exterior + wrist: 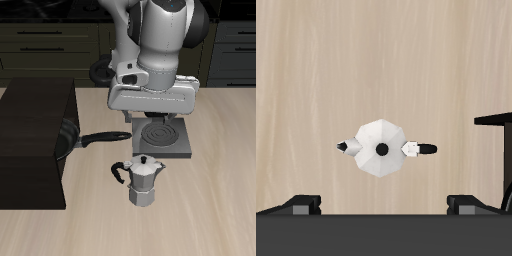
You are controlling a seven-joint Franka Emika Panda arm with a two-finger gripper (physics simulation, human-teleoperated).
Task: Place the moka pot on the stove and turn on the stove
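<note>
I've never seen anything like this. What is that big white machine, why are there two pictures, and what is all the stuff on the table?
These are computer-made pictures of a robot arm, steered by a person. One picture looks at the table from outside; the other comes from a camera on the arm's hand, looking straight down.

The big white shape is the arm. Its hand, a two-finger gripper, hangs above the table; its fingertips are hidden in the outside picture, but the hand camera shows that they are open. It holds nothing.

On the wooden table stands a small silver moka pot, with a black handle and knob. In the hand camera you see it from above. Behind it lies a flat grey stove with a dark coil. Beside that is a black frying pan, partly inside a large black box.
</note>
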